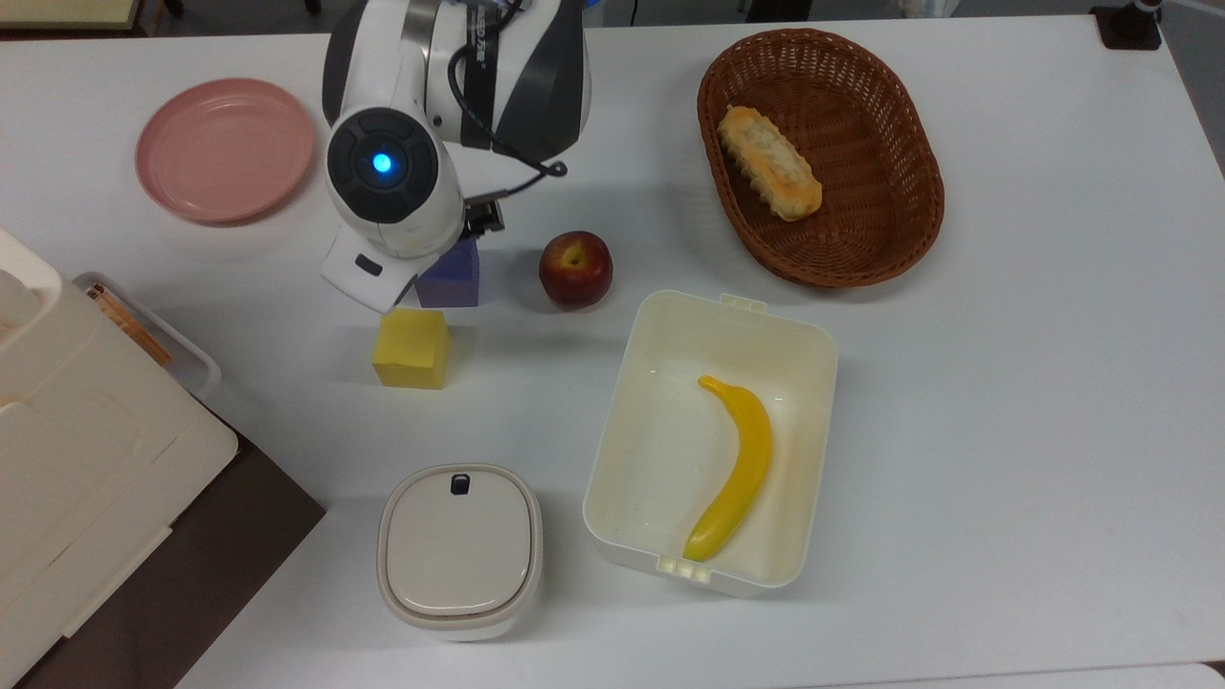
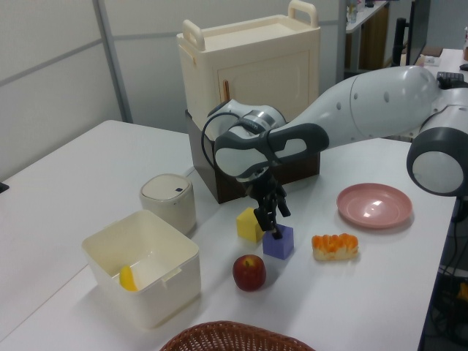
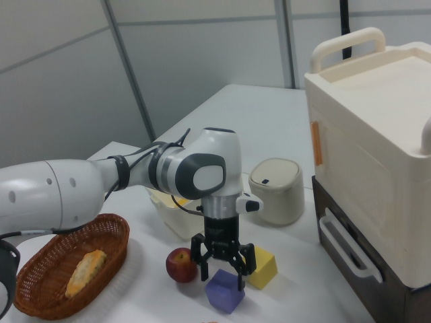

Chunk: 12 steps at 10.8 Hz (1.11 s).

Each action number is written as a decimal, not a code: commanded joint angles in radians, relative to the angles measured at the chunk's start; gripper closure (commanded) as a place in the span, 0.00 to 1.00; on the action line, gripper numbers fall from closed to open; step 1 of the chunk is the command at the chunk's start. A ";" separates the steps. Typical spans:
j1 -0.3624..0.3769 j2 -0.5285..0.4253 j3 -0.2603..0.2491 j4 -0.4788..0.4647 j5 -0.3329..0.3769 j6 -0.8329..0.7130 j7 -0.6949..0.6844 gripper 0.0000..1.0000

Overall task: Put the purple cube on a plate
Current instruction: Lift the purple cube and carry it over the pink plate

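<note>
Bright, even indoor light; soft shadows, little glare.

Light falls from overhead in all three views: the table reads near-white, and things throw only faint, short shadows, such as the pale one under the basket in the top view. The arm shows mild sheen on its white shell in the left view, and the plate carries small highlights. The top view is crisp; the left and right views are softer and grainier. No motion blur shows.

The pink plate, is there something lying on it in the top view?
No, the plate lies bare, and the purple cube sits on the table under the pincer.
</note>
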 commanded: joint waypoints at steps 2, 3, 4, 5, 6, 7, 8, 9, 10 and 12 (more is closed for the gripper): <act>0.014 0.019 0.001 -0.026 0.042 0.099 0.136 0.00; 0.015 0.022 -0.001 -0.030 0.042 0.108 0.144 0.11; 0.017 0.022 -0.001 -0.038 0.040 0.108 0.145 0.31; 0.017 0.020 -0.001 -0.036 0.040 0.105 0.145 0.58; 0.015 0.017 -0.001 -0.033 0.039 0.101 0.142 0.79; 0.014 0.014 -0.001 -0.030 0.034 0.096 0.136 0.95; 0.012 0.006 -0.002 -0.029 0.028 0.093 0.135 1.00; 0.010 0.000 -0.008 -0.027 0.023 0.081 0.133 1.00; 0.007 -0.019 -0.010 -0.026 -0.009 0.075 0.130 1.00; -0.034 -0.059 -0.013 -0.026 -0.043 0.017 0.055 1.00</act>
